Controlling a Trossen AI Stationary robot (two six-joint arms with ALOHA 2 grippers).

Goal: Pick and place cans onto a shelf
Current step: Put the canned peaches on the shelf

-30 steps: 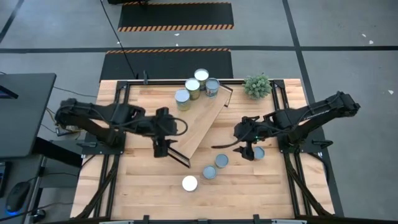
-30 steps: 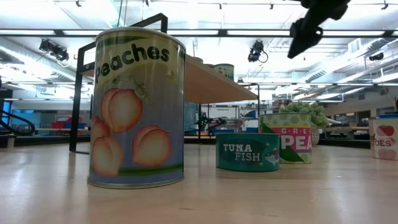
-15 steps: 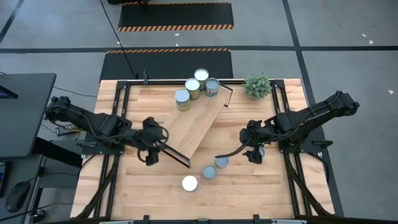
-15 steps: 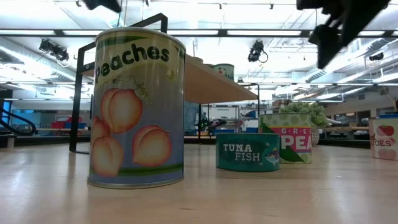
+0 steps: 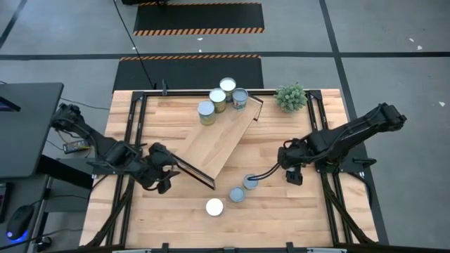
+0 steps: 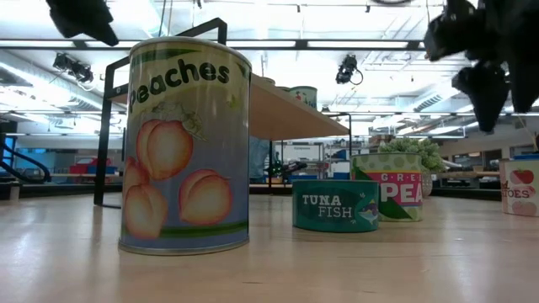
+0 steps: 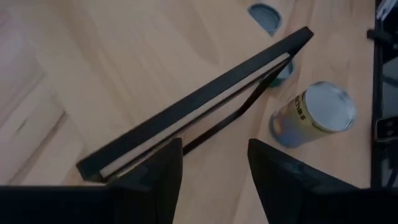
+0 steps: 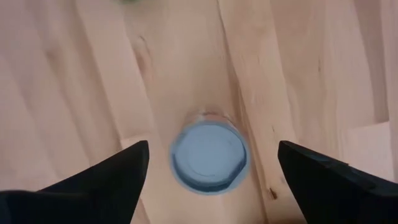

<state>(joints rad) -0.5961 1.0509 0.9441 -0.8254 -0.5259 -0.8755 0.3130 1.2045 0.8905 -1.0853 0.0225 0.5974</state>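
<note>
The shelf (image 5: 223, 139) lies slantwise across the table's middle, with several cans (image 5: 218, 98) standing on its far end. Three cans stand on the table near its near end: a white-topped peaches can (image 5: 214, 206) and two blue-grey-topped ones (image 5: 237, 194), (image 5: 251, 182). My right gripper (image 5: 294, 176) hangs open above another blue-topped can (image 8: 209, 157); its fingers stand wide on either side and clear of it. My left gripper (image 5: 163, 184) is open and empty, left of the shelf's near end (image 7: 186, 112).
A small green plant (image 5: 290, 97) stands at the table's far right. Black frame rails (image 5: 130, 126) run along the table's left and right sides. Bare wood lies at the near left (image 5: 140, 218) and near right (image 5: 295, 218).
My left gripper has drawn back from the shelf's near end toward the table's left and near edges. My right gripper has gone a little toward the table's right edge and now stands over the can that stood beside it. The cans and the shelf have kept still.
</note>
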